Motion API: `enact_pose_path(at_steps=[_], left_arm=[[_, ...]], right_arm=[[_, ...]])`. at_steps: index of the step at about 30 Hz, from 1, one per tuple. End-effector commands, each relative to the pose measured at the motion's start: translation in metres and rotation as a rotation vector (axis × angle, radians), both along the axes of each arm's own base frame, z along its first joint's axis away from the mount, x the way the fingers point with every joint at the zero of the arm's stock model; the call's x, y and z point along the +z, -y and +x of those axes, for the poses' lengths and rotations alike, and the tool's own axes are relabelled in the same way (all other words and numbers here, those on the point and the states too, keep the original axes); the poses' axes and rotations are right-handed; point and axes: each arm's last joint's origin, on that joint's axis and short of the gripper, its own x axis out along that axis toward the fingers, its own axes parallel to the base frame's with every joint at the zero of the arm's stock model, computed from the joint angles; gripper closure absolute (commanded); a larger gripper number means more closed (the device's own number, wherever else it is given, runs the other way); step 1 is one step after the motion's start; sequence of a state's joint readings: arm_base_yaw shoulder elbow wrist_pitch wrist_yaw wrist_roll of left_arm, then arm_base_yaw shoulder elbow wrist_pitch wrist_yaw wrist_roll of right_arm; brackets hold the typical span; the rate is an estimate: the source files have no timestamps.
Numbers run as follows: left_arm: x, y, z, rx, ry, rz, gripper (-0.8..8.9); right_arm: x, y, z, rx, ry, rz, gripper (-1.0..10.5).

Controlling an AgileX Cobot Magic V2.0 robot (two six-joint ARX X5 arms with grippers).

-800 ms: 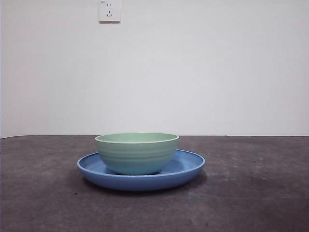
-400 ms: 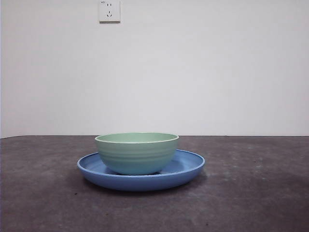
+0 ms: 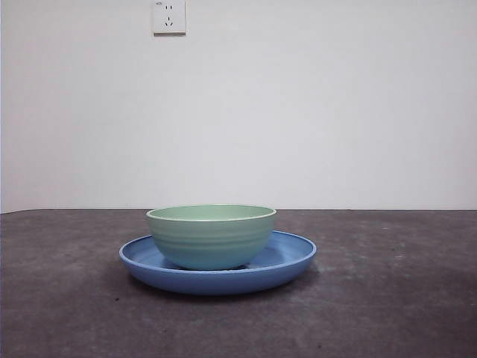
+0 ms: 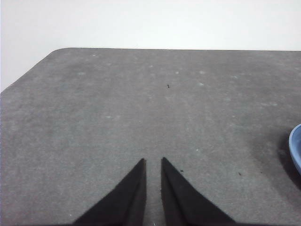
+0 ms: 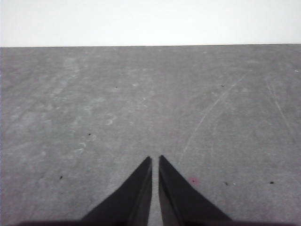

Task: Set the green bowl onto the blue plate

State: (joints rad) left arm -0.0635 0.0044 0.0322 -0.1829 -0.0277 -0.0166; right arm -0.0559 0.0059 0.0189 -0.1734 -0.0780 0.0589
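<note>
The green bowl (image 3: 212,236) stands upright inside the blue plate (image 3: 294,255) on the dark grey table, left of the middle in the front view. A sliver of the blue plate (image 4: 296,149) also shows at the edge of the left wrist view. My left gripper (image 4: 153,161) is shut and empty over bare table, away from the plate. My right gripper (image 5: 155,158) is shut and empty over bare table; neither bowl nor plate shows in its view. Neither arm shows in the front view.
A white wall stands behind the table, with a wall socket (image 3: 169,16) high up. The table's rounded far corner (image 4: 56,51) shows in the left wrist view.
</note>
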Motion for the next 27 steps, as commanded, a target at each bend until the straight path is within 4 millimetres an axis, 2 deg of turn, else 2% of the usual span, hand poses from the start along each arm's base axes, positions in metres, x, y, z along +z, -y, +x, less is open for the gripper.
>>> enact_pose_path(at_steps=[1,27], left_arm=[[-0.0074,-0.0002,0.0009,0.005,-0.025,0.007,7.64],[-0.0074,-0.0002,0.0009,0.005,-0.025,0.007,7.64]], right_arm=[[-0.0033,-0.0010,0.0002,0.008,-0.013,0.011,9.2],[-0.0009,-0.0027,0.0006,-0.012,0.011,0.000,9.2]])
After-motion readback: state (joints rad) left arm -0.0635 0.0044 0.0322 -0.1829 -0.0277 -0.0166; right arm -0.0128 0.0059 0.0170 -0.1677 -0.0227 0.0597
